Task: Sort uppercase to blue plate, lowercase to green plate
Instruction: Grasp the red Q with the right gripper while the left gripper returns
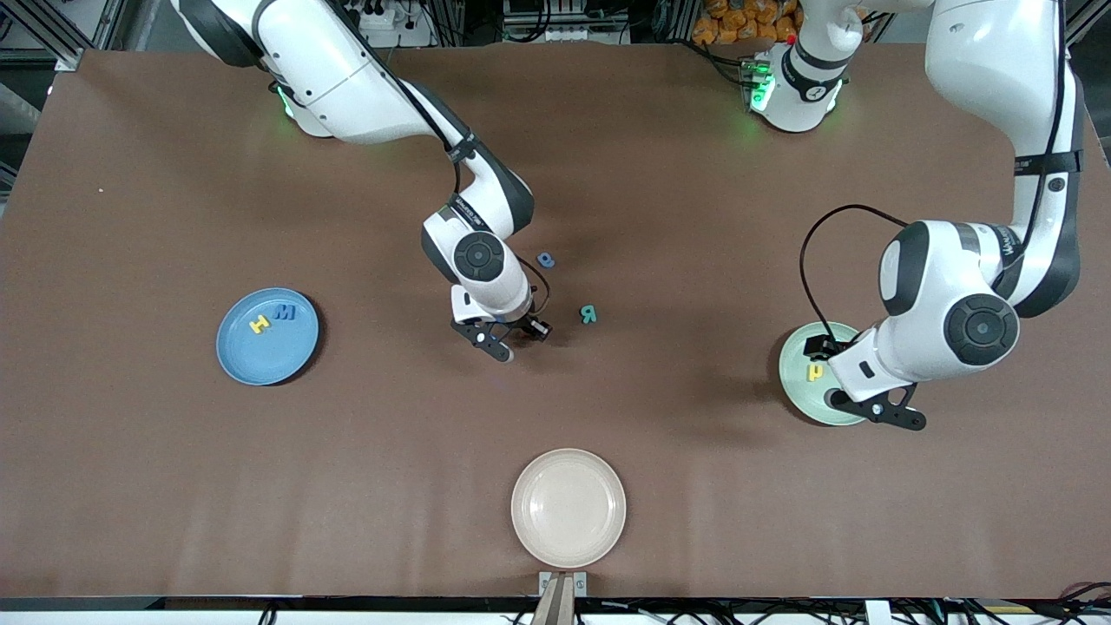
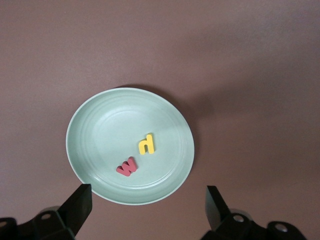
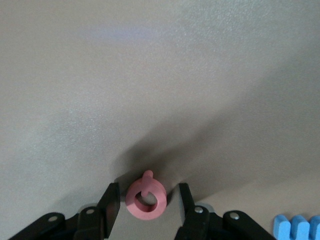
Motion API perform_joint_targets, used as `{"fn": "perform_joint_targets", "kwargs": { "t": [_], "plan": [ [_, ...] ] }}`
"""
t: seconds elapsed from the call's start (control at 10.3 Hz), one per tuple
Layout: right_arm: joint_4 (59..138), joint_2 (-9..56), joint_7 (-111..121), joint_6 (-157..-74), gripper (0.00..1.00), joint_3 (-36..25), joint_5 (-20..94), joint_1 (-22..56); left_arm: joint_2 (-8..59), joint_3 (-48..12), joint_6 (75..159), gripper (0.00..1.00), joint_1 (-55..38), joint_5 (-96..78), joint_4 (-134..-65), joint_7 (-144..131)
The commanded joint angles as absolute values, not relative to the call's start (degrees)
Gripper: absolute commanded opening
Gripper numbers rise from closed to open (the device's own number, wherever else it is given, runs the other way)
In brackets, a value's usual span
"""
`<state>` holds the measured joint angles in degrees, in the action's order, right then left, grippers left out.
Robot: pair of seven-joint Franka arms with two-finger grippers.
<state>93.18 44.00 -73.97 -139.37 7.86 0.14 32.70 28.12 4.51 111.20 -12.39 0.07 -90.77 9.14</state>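
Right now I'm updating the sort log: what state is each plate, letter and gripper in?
blue plate: holds yellow H and blue M.
green plate: holds red w and yellow h.
beige plate: nothing on it.
red Q: on table, between the right gripper's fingers.
green R: loose on table.
blue a: loose on table.
right gripper: closing around Q.
left gripper: open over green plate.

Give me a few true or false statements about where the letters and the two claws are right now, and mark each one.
1. The blue plate holds a yellow letter and a blue letter. True.
2. The green plate holds three letters. False: only a red w and a yellow one.
3. The right claw straddles a red Q. True.
4. The left claw grips a letter. False: it hangs open over the green plate.
5. The beige plate holds a green letter. False: the green R lies on the table.
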Motion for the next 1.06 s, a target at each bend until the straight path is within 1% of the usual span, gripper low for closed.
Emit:
{"fn": "perform_joint_targets", "kwargs": {
  "t": [0.0, 0.29, 0.39, 0.58, 0.87, 0.97],
  "plan": [
    [91.7, 45.7, -75.8, -139.6, 0.47, 7.5, -2.4, 33.4, 26.0, 4.5, 110.1, 1.00, -14.2, -2.2, -91.2, 8.3],
    [91.7, 45.8, -75.8, -139.7, 0.42, 7.5, -3.0, 33.5, 25.1, 4.3, 108.2, 1.00, -16.3, -4.3, -91.2, 0.6],
    [91.7, 45.8, -75.7, -139.7, 0.37, 7.5, -3.0, 33.5, 24.7, 4.2, 107.8, 1.00, -17.3, -6.3, -91.3, -3.2],
    [91.6, 45.8, -75.5, -139.6, 0.29, 7.5, -2.9, 33.3, 24.1, 0.7, 107.7, 1.00, -18.1, -6.5, -91.3, -12.0],
    [91.4, 45.1, -74.0, -138.3, 0.28, 7.5, -2.7, 31.7, 24.3, -5.4, 107.9, 1.00, -18.4, -6.4, -91.3, -24.1],
    [90.3, 44.5, -71.2, -134.2, 0.28, 7.5, -2.6, 31.4, 24.5, -6.2, 108.2, 1.00, -19.2, -6.4, -91.3, -27.0]
  ]
}}
